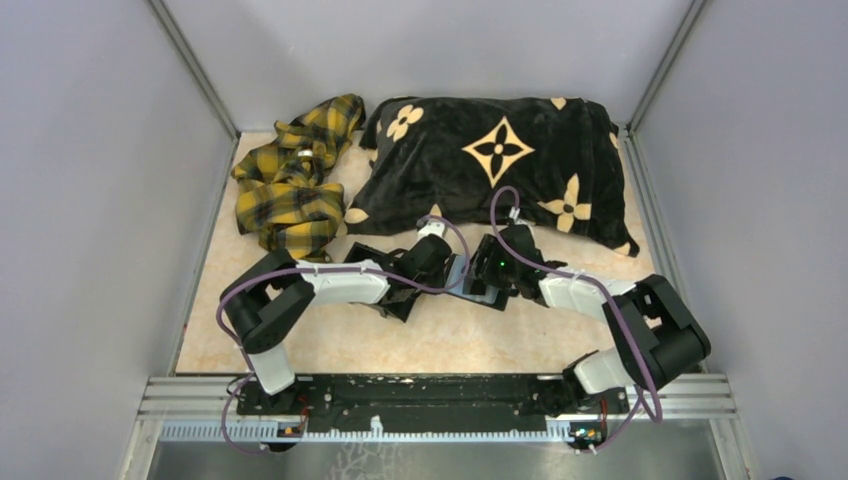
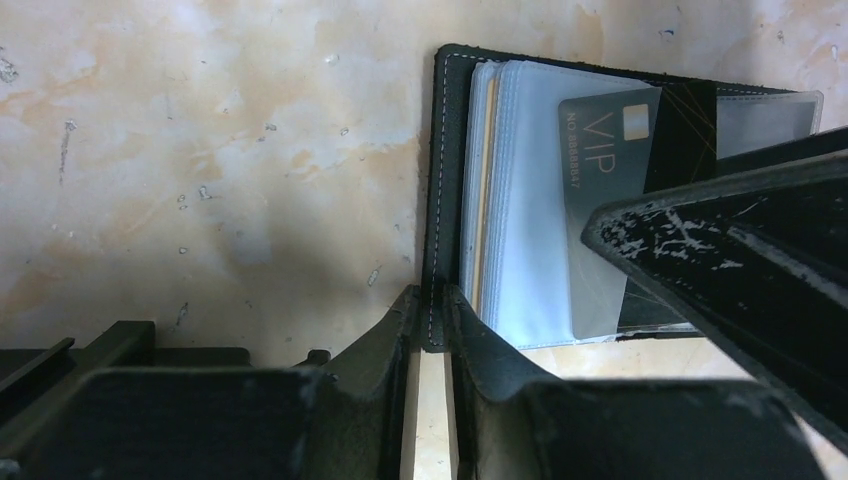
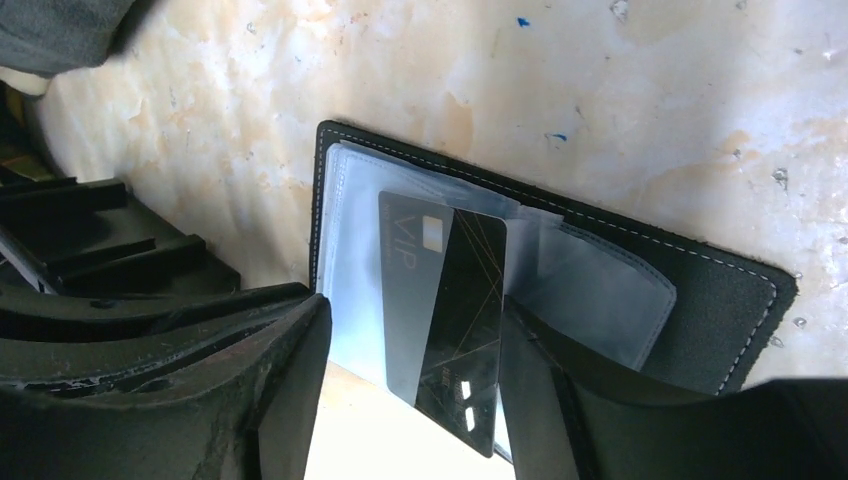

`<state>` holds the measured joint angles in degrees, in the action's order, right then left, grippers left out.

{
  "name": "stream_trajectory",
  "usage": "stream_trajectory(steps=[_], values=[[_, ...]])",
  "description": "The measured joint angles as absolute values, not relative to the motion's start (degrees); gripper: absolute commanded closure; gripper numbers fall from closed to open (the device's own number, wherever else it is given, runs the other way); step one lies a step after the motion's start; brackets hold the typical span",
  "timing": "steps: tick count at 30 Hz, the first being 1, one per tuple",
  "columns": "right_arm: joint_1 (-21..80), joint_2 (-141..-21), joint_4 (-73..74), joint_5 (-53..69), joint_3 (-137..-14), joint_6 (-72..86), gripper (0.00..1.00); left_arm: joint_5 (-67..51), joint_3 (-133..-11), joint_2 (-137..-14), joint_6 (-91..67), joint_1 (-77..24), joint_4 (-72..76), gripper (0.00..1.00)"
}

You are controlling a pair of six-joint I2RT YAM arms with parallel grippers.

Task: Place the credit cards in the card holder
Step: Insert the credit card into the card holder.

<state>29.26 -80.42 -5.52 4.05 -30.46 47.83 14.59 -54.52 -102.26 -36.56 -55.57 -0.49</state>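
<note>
I saw L gripper [image 2: 432, 325] pinched on the cover edge of the open card holder [image 2: 441, 150], which lay flat on the table [image 2: 200, 150]. R gripper [image 3: 415, 340] stood open, fingers either side of the dark VIP credit card [image 3: 440, 300], partly tucked in a clear sleeve [image 3: 350, 260].

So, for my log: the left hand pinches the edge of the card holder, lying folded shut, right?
No: the card holder lies open, sleeves and a VIP card showing, per the right wrist view. The left hand does pinch its edge.

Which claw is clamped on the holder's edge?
The left claw: it pinches the holder's stitched edge; the right claw stands open around the card.
</note>
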Motion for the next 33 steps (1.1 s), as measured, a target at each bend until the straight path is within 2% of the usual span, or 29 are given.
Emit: stream_trajectory(steps=[11,33], values=[[33.3,-82.6,-1.3,-1.7,-34.2,48.1,0.37,14.2,-51.7,-101.3,-36.5,-55.6,3.6,0.82],[34.5,-78.3,-0.2,-5.3,-31.4,49.9,0.36,11.3,-46.0,-98.4,-38.7,-56.2,8.8,0.85]])
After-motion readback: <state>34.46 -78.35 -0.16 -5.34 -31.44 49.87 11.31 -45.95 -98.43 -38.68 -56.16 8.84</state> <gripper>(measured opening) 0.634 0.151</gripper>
